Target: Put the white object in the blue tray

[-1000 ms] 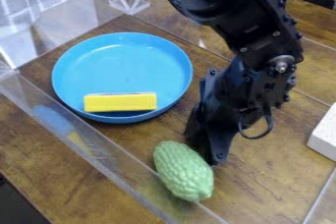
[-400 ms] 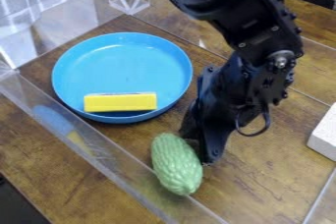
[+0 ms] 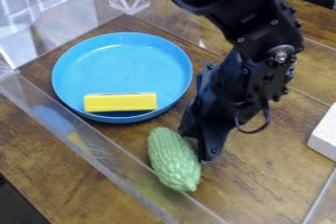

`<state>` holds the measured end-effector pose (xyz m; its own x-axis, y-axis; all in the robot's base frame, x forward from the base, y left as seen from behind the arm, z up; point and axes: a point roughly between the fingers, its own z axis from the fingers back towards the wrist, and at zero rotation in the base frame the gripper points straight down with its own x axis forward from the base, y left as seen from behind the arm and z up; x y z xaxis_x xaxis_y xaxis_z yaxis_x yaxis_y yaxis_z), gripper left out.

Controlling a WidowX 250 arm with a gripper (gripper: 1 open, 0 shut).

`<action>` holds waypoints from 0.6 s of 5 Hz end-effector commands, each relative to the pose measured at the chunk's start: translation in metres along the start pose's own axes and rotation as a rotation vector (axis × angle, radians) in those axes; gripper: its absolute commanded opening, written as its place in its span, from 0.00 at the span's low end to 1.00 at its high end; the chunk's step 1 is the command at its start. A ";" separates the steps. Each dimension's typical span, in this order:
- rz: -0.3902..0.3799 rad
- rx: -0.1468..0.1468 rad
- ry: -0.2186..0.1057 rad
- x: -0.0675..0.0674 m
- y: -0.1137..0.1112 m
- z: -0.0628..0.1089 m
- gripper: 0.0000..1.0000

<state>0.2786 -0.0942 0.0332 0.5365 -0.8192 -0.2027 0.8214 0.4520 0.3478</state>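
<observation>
While the arm (image 3: 243,41) leans down over the wooden surface (image 3: 282,174), I've got the fingers (image 3: 207,147) apart w/ a gap between them, tips low at the surface. They point steeply downward, toward the near edge of the surface.

The green bumpy gourd (image 3: 172,158) lies just beside the fingers on the camera's left, touching or nearly so; can't tell which from this angle. It lies lengthwise, one end near the fingers, the other end toward the clear front wall (image 3: 79,140).

The blue tray (image 3: 122,74) sits further out on that same side of the fingers and behind the gourd, flat on the surface. Inside it, near its front rim, lies a yellow bar (image 3: 120,101), roughly parallel to that rim. Tray and fingers are apart, w/ the dark body of the arm between the tray's rim and the tips.

The white object (image 3: 323,130) is on the opposite side of the fingers, at the picture's right edge, only partly in view, resting on the surface. It's well apart from the fingers and not in the tray.
</observation>
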 end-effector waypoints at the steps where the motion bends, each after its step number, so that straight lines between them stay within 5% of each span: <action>1: 0.031 0.026 -0.051 -0.002 0.010 0.019 0.00; 3: 0.028 0.020 -0.044 -0.005 0.009 0.020 0.00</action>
<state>0.2749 -0.0929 0.0339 0.5320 -0.8186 -0.2166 0.8282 0.4498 0.3344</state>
